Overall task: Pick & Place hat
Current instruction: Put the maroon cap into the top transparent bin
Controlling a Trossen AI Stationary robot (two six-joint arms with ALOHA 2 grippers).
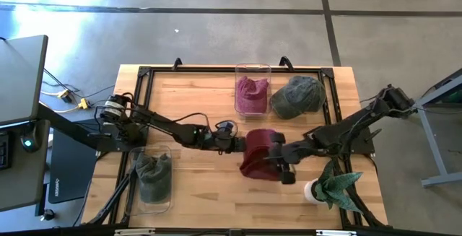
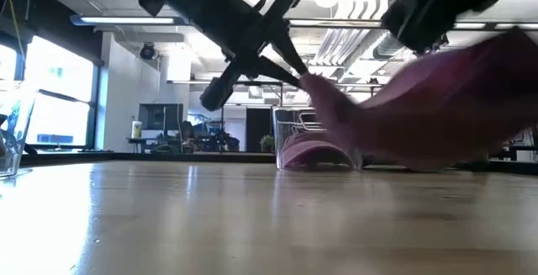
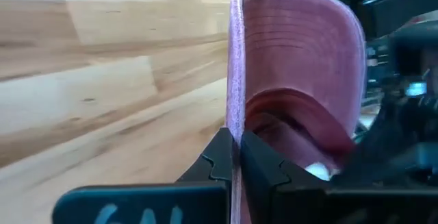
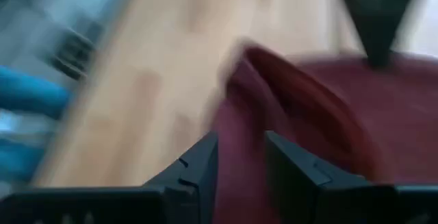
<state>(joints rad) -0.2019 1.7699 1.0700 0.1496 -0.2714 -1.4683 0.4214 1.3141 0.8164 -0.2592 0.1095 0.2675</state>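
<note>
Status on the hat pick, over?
Left gripper shut on maroon hat brim. Right gripper over the hat's other side, no fabric between its fingers. Hat at table centre, between both arms. Nothing in the way.

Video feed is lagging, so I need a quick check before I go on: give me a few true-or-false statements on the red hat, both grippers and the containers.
1. The left gripper is shut on the red hat's edge. True.
2. The right gripper is clear of the red hat. True: its fingers are not around the fabric.
3. The clear container at the far edge is empty. False: it holds a maroon hat.
4. A green hat lies beside that container. True.
</note>
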